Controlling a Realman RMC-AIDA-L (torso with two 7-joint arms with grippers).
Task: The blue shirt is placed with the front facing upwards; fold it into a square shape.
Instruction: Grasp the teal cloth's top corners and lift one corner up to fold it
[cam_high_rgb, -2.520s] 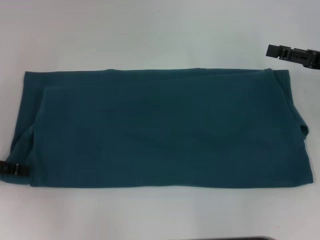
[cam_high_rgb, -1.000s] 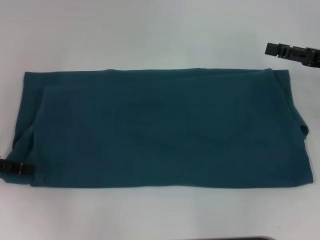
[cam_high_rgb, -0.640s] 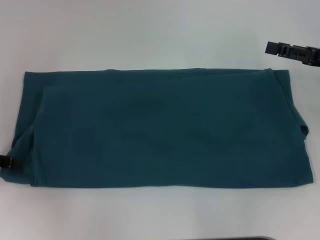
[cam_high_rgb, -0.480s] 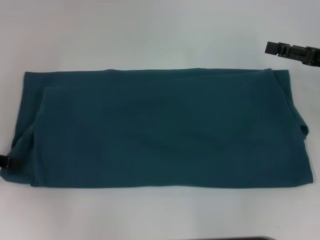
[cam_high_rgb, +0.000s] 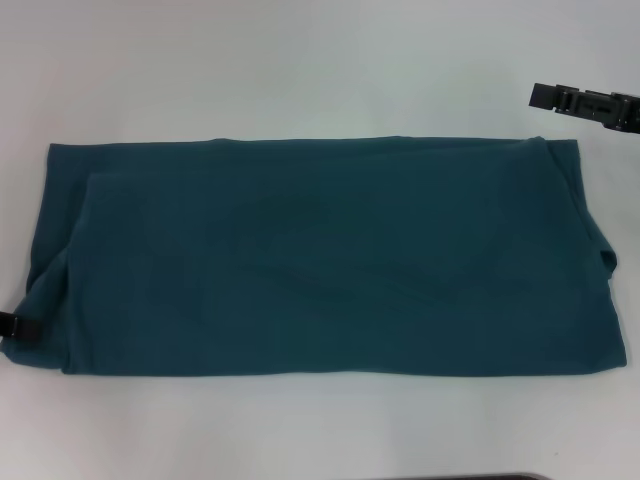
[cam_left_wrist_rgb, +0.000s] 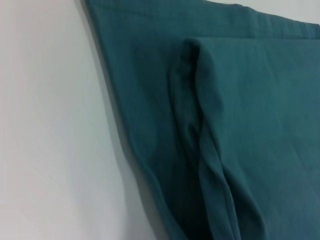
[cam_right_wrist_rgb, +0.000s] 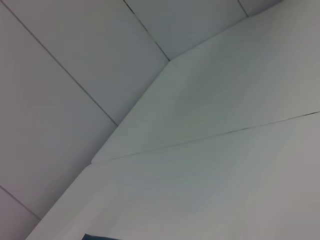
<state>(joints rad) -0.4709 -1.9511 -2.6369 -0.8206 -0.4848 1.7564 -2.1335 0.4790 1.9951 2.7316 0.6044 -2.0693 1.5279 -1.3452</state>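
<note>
From the head camera: one shirt, two grippers. The dark teal-blue cotton shirt (cam_high_rgb: 320, 255) lies flat on the white table (cam_high_rgb: 300, 60) as one long folded band running left to right, plain side up. Its far and near edges run nearly straight; at the left end a folded layer sits a little inside the outer edge, and the right end slants with a small notch. There is bare tabletop all around: a wide strip beyond the far edge, a narrower one along the near edge.

The black left gripper (cam_high_rgb: 12, 324) pokes in at the frame's left edge, right at the shirt's near-left corner; only a tip shows, so I cannot tell how its jaws stand. The black right gripper (cam_high_rgb: 585, 103) hovers above bare table beyond the far-right corner, apart from the cloth; its jaws cannot be made out either.

On the left wrist camera: the shirt's (cam_left_wrist_rgb: 240, 115) end up close, showing a soft rolled ridge where the upper layer's fold bunches, which the head camera flattens out.

The right wrist camera shows pale table and wall panels, with only a sliver of teal at the frame's edge.
</note>
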